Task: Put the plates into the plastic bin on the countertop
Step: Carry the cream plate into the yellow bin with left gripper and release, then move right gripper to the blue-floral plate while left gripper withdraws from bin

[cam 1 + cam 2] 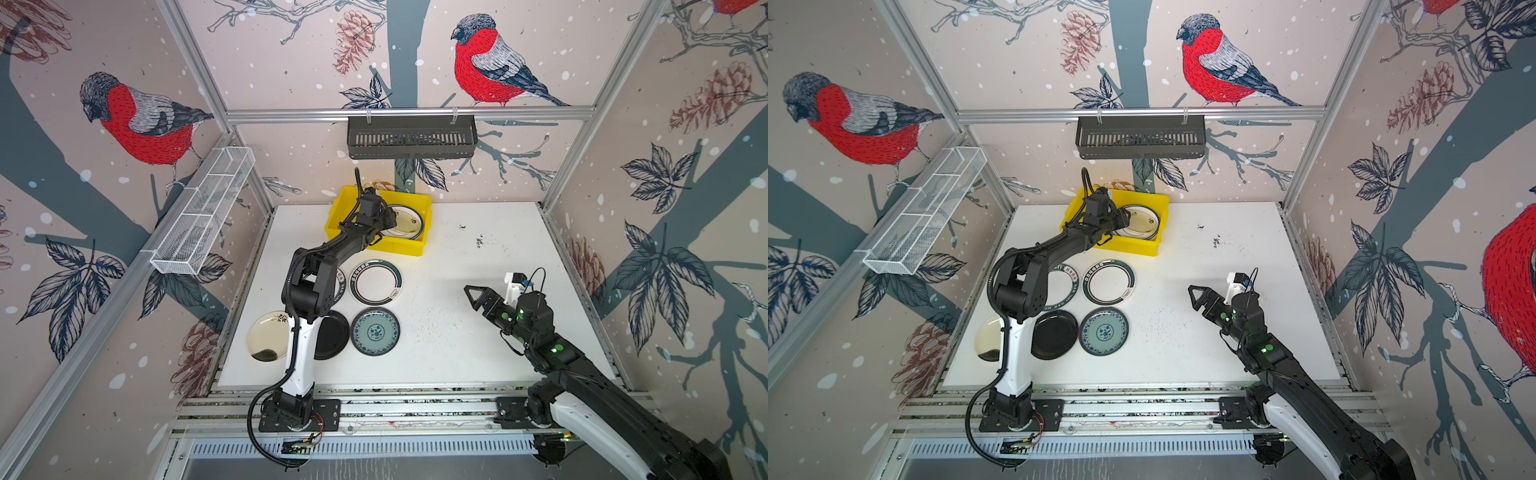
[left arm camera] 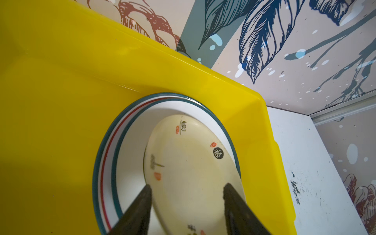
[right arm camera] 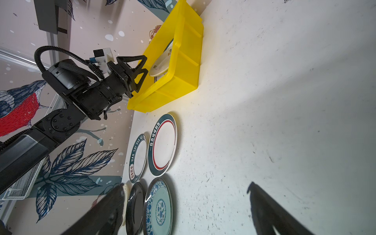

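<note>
Nearest the arm bases, three plates lie flat in a row on the countertop: a cream floral plate, partly under the left arm, then a black plate and a blue-patterned plate. Just behind them sit a dark-rimmed white plate and a second lettered plate, half hidden by the left elbow.

At about that depth on the other side, the right gripper hovers with its jaws spread and nothing between them. A stretch of bare countertop keeps it well apart from the blue-patterned plate.

Farthest back, the plastic bin stands against the rear wall. The left gripper hangs over it, fingers parted. Below the tips, a cream plate with red characters rests tilted on a teal-and-red-rimmed white plate inside the bin. It looks free of both fingers, though the wrist view cuts off its near edge, so I cannot rule out contact there.

The next pick turns on this: all five loose plates lie back toward the bases from the left gripper, clustered around the left arm. That arm is likely the nearer one for all five.
</note>
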Robot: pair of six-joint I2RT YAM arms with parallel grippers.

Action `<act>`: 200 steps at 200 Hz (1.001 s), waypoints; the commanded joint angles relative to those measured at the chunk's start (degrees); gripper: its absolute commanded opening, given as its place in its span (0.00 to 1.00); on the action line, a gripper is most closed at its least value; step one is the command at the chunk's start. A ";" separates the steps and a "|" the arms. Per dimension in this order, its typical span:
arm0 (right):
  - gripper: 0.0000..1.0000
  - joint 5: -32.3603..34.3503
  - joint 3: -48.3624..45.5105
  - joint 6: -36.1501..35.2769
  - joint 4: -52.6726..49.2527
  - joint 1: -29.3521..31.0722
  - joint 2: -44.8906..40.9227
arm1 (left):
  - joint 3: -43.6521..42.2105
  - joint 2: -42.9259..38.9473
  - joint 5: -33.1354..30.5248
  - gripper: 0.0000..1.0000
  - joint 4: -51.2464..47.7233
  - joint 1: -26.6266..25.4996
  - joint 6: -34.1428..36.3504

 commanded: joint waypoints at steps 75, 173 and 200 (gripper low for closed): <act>0.95 -0.20 0.37 0.16 -0.83 0.03 -1.47 | -5.79 -6.71 -1.73 0.98 4.18 -0.95 1.81; 0.93 -4.79 0.13 -0.19 3.61 2.49 1.61 | -26.49 -24.69 -6.68 0.98 13.75 -2.79 2.81; 0.93 -3.79 1.79 -2.01 6.12 6.46 6.99 | -34.00 -31.96 -10.90 0.98 13.86 -3.05 3.34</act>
